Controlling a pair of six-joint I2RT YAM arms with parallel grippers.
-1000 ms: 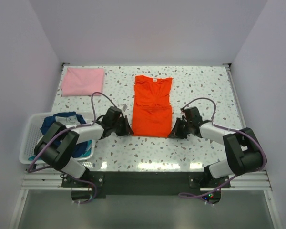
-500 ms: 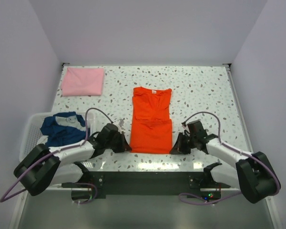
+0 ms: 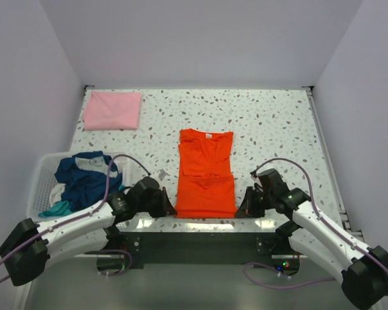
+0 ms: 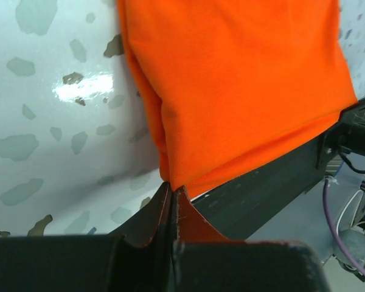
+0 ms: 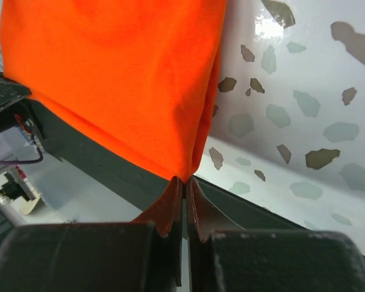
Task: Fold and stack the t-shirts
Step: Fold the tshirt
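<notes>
Now | left claw (image 4: 172, 193) clamped on orange-red t-shirt (image 3: 205, 171) corner | right claw (image 5: 184, 182) clamped likewise | hem seemingly at table (image 3: 278, 123) edge

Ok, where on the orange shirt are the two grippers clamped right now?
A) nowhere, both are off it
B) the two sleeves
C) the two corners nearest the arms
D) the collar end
C: the left gripper and the right gripper are each shut on a near corner of the orange shirt, right at the front edge of the table.
</notes>
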